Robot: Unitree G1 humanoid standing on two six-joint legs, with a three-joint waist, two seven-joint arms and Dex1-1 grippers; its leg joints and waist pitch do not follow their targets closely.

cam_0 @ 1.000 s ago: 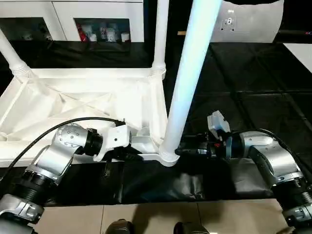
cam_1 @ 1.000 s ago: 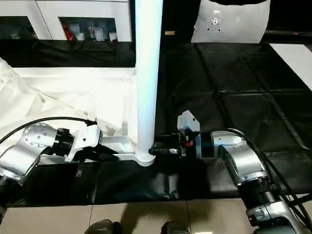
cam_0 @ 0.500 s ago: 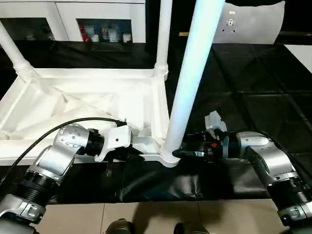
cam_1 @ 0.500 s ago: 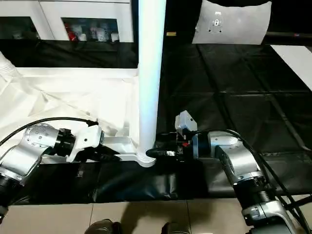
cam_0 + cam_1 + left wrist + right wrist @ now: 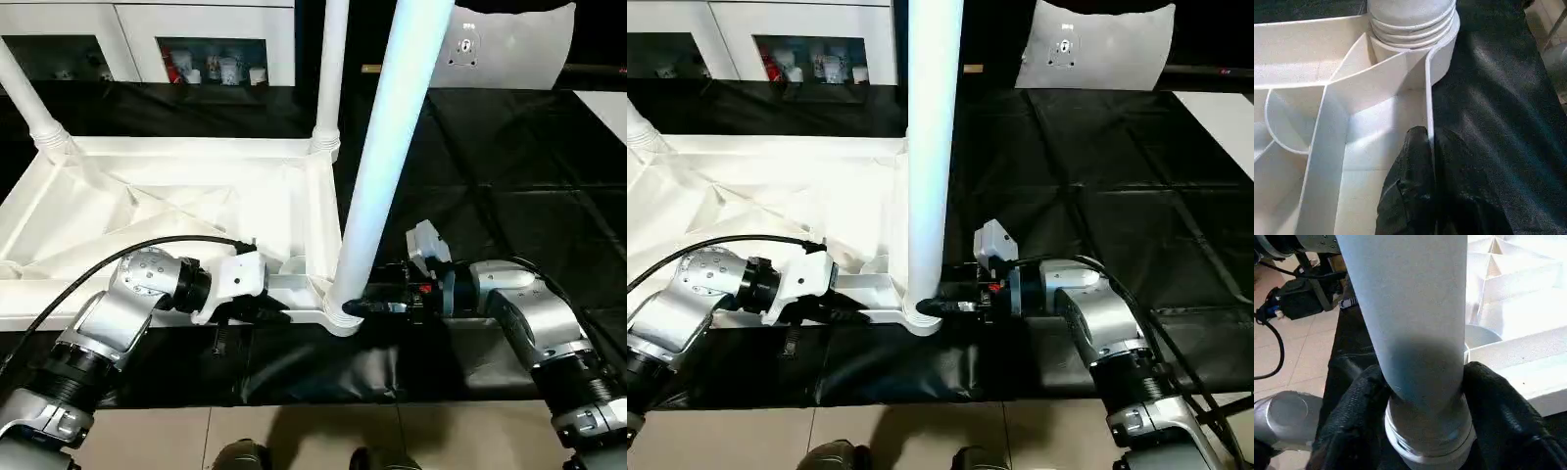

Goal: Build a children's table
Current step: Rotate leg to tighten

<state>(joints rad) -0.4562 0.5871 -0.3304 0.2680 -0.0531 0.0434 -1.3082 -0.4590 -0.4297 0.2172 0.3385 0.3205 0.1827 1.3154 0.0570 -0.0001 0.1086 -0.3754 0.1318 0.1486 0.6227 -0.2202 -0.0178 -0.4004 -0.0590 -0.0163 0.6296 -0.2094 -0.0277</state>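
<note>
Head views: table top [image 5: 176, 211] lies upside down on the black mat [image 5: 509, 166], ribs up, w/ legs standing in the corner sockets. Near leg [image 5: 387, 157] rises from the socket at the corner closest to the robot. Left gripper [image 5: 257, 305] sits at the top's near edge, just left of that corner. Right gripper [image 5: 364, 306] meets the leg's base from the right. White cabinet [image 5: 147, 39] at the back.

Left wrist view: left fingers [image 5: 1410, 196] are pinched tight on the top's thin rim wall, one each side; the leg's ribbed base [image 5: 1413, 22] is ahead of them.

Right wrist view: right fingers [image 5: 1352, 426] straddle the leg [image 5: 1410, 318] just above its ribbed collar, one each side, pressed against it.
</note>
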